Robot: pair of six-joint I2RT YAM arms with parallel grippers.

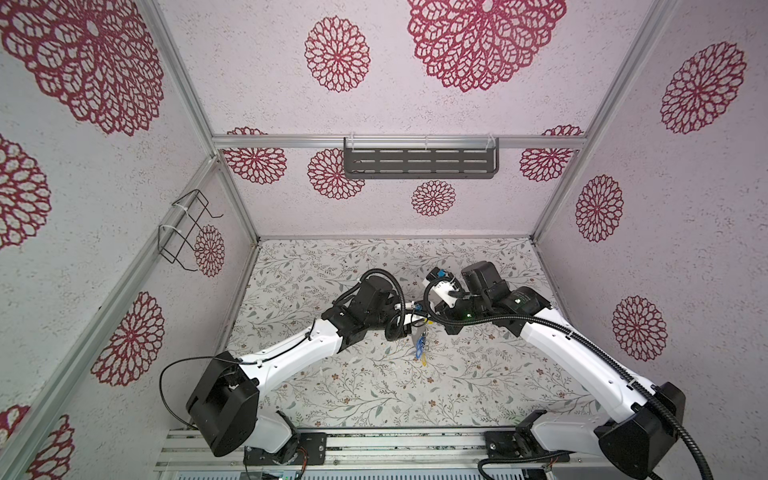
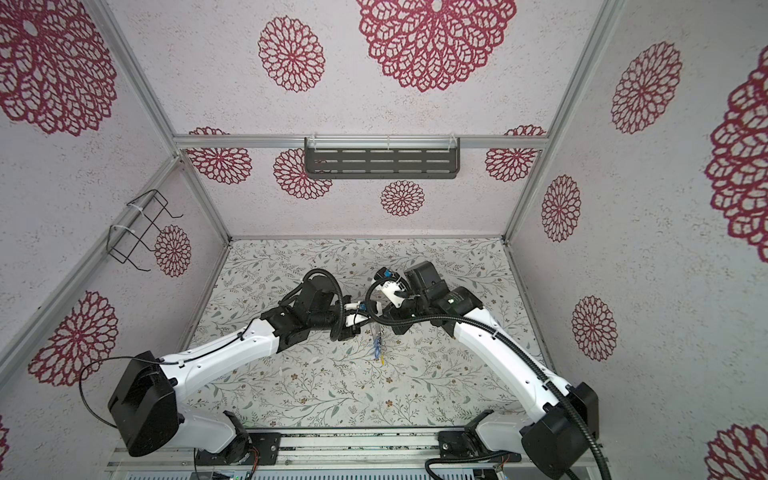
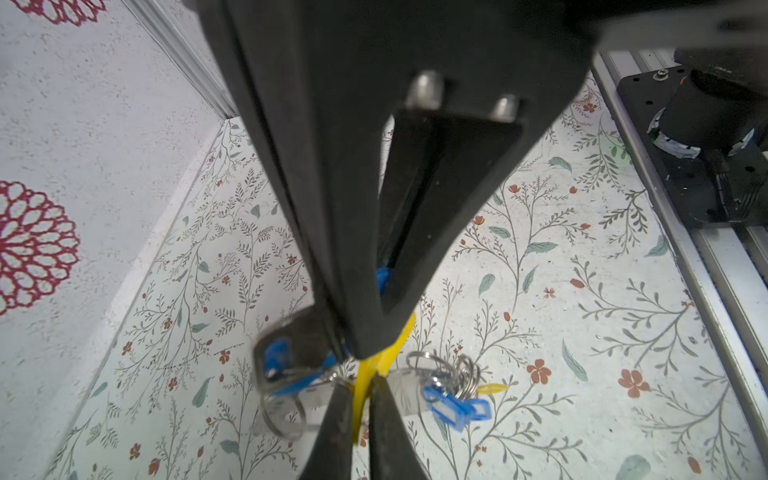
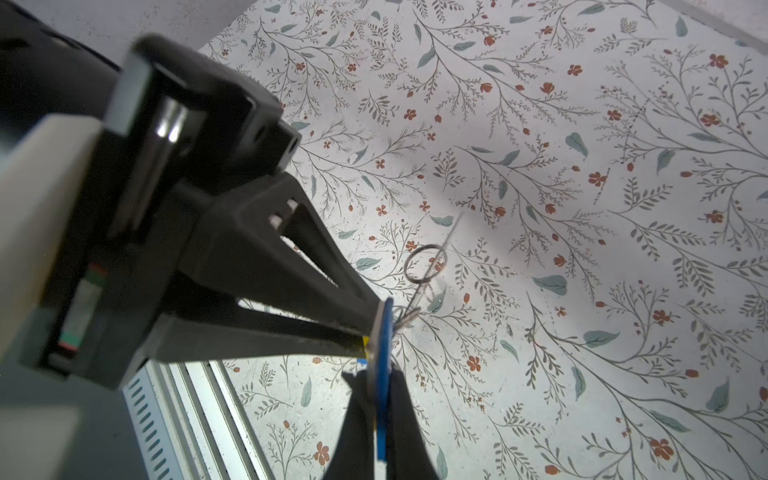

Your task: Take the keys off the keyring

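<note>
Keys (image 1: 420,347) in one bunch w/ keyring (image 3: 286,328), held over counter (image 1: 478,374) centre. Left pincer (image 3: 365,353) in from 9 o'clock, tips together on bunch, prob. a yellow key. Right pincer (image 4: 368,334) from 3 o'clock, clamped on a blue key. No key loose on counter; seemingly none off yet, all left.

1. Keys (image 3: 459,409): blue and yellow tags, white label windows, silver loops.
2. Table (image 1: 353,395): off-white, grey-green sprigs, small rust-red flowers.
3. Walls (image 1: 415,104): pale speckled, crimson lace rosettes.
4. Arms (image 1: 291,357): white links, black joints.
5. Shelf (image 1: 419,164) at 12 o'clock: dark grey, slotted.
</note>
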